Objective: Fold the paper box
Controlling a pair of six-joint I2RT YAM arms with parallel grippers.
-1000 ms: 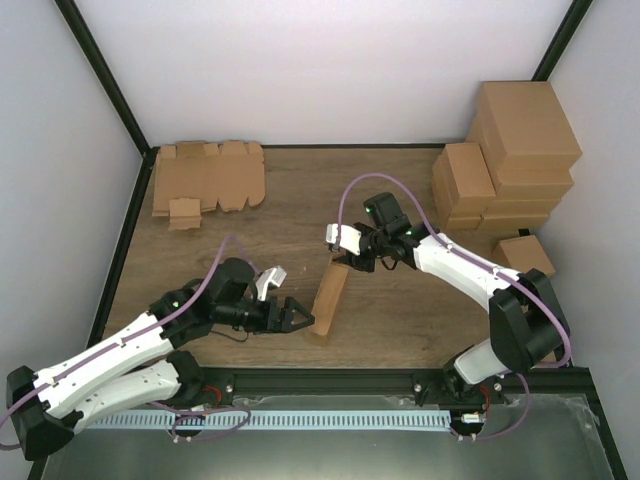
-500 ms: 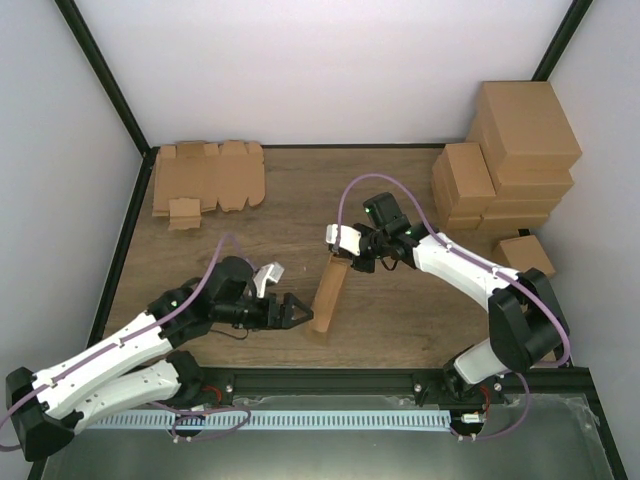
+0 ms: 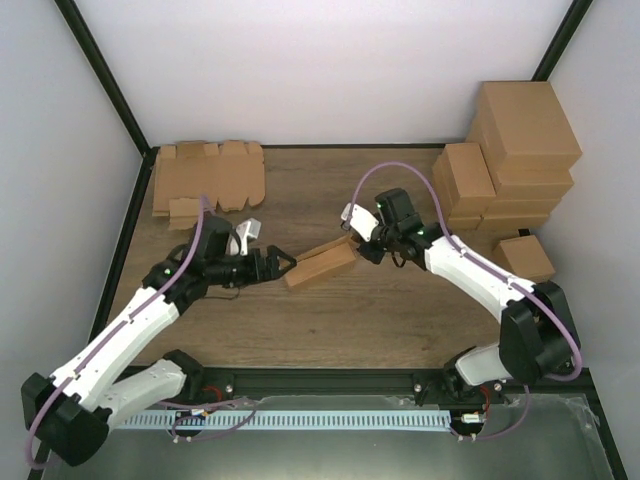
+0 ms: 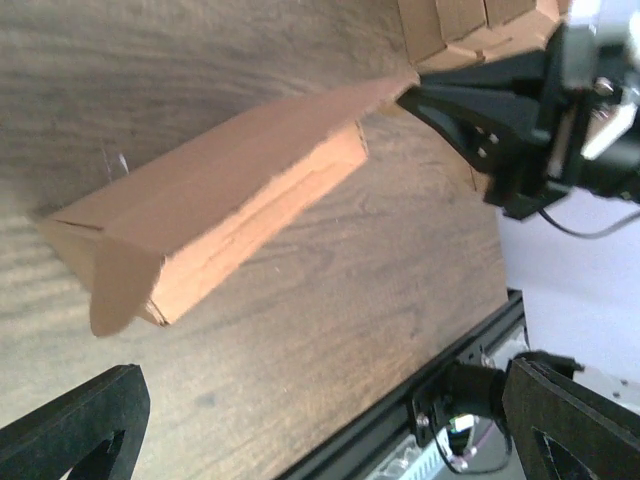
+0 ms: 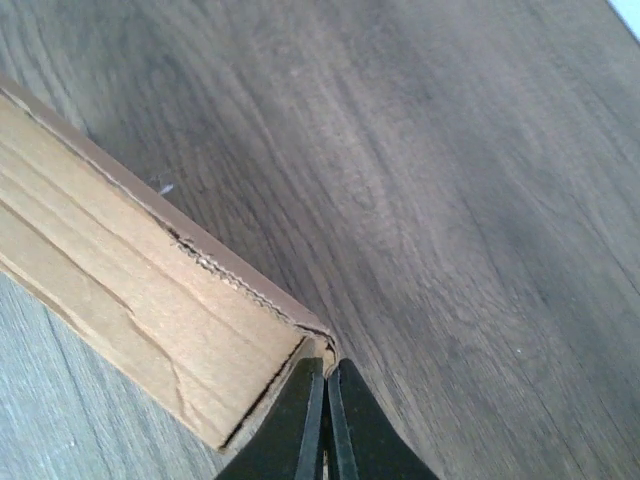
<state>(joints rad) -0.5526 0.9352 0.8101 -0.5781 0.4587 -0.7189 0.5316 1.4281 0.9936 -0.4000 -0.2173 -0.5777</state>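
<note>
- While the right tool [image 3: 357,245] pinched the far-right end of the paper box [image 3: 320,264], fingers closed flat on a cardboard edge, the box sat at the middle of the tabletop [image 3: 400,310].
- Long axis: near-left to far-right, running from one tool to the other.
- The left tool [image 3: 284,267], spread wide and holding nothing, faced the near-left end, just beside it.
- Count: one box in work, two tools.

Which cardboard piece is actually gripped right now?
The half-folded paper box mid-table, pinched at its corner by the right gripper; the flat sheets and stacked boxes lie untouched.
</note>
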